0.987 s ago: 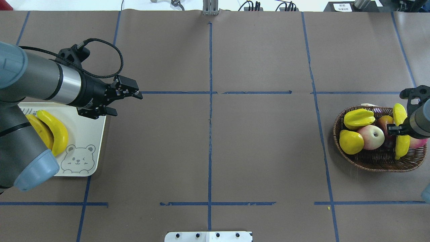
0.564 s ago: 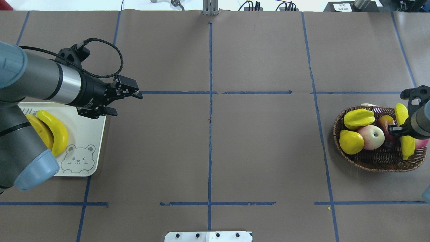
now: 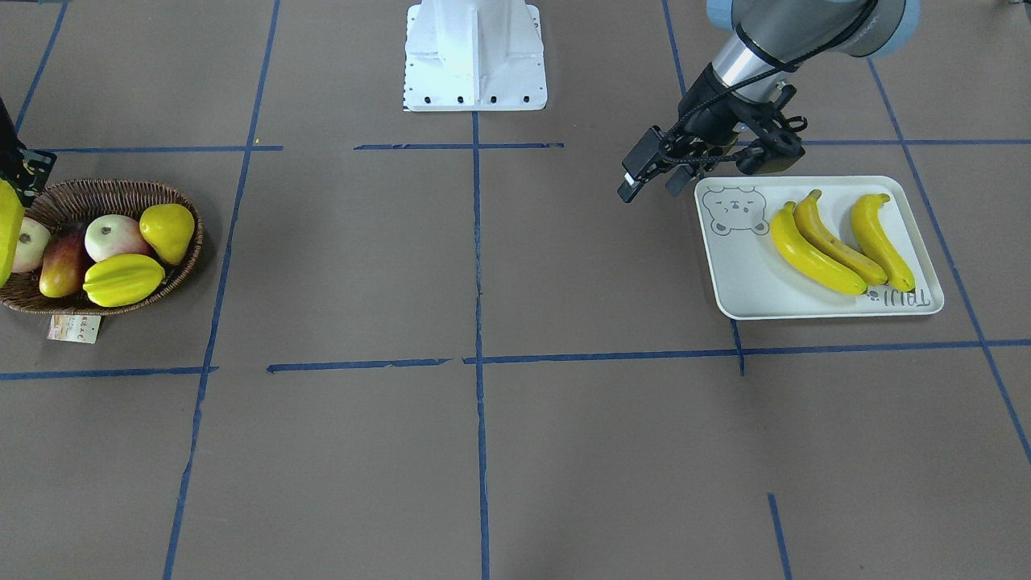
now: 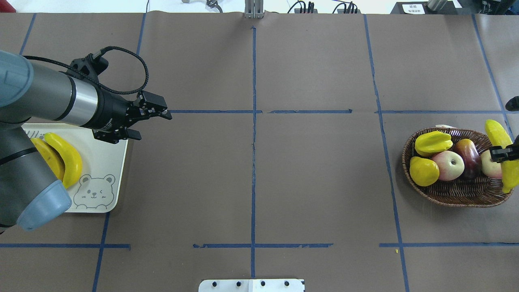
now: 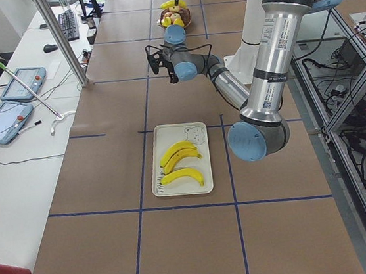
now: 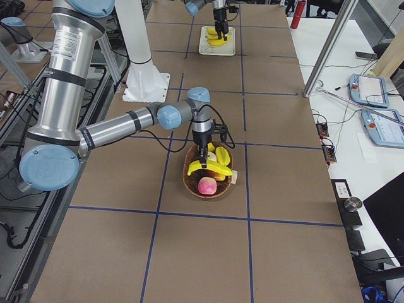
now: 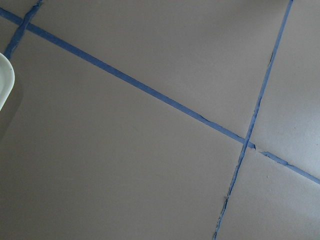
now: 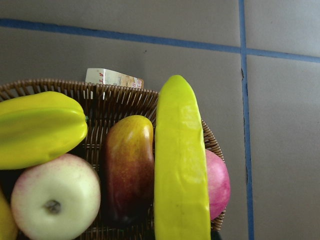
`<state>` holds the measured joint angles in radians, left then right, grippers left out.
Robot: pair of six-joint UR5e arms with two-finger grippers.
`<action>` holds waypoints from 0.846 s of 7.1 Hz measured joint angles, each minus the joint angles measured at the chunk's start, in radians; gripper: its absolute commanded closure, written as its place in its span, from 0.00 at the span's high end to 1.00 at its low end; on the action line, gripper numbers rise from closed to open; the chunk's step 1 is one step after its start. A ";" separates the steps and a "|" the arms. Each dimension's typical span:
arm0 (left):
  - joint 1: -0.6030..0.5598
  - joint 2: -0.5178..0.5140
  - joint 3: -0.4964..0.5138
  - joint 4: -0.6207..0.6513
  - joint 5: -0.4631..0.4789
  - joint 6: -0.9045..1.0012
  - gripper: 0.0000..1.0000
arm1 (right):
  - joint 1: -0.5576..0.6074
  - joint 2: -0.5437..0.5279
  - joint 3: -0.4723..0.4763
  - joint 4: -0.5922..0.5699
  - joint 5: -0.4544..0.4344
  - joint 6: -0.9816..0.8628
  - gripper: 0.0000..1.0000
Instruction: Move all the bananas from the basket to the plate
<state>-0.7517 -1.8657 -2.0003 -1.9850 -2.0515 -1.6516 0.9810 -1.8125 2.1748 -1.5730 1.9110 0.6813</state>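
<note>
My right gripper (image 4: 502, 153) is shut on a yellow banana (image 4: 502, 156), held lifted over the right end of the woven basket (image 4: 454, 195). In the right wrist view that banana (image 8: 181, 170) runs lengthwise above the basket (image 8: 125, 97). The white bear plate (image 3: 749, 298) holds three bananas (image 3: 838, 242) side by side. In the overhead view my left arm covers part of the plate (image 4: 101, 178), and only two bananas (image 4: 69, 158) show. My left gripper (image 4: 152, 125) hovers open and empty just past the plate's far corner.
The basket also holds a starfruit (image 4: 433, 142), a pear (image 4: 423, 171), a pale apple (image 4: 448, 164), a dark mango (image 4: 468, 156) and a pink apple (image 4: 490, 164). A paper tag (image 3: 74, 328) hangs from its rim. The robot base (image 3: 474, 56) stands at the table edge.
My right gripper has risen and drifted right with the banana, lifting it off the other fruit and uncovering the pink apple. The left arm has not moved.
</note>
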 measured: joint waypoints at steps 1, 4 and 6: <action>0.000 -0.001 0.000 0.000 0.000 0.000 1.00 | 0.096 0.021 0.035 -0.021 0.133 -0.079 0.00; 0.000 -0.009 0.000 -0.003 -0.002 0.000 1.00 | 0.203 0.194 0.047 0.009 0.468 -0.105 0.00; 0.003 -0.035 0.001 -0.016 -0.004 -0.021 1.00 | 0.133 0.359 -0.013 0.168 0.533 0.096 0.00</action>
<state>-0.7488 -1.9007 -1.9989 -2.0013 -2.0558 -1.6725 1.1139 -1.4539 2.1613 -1.4050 2.4437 0.7773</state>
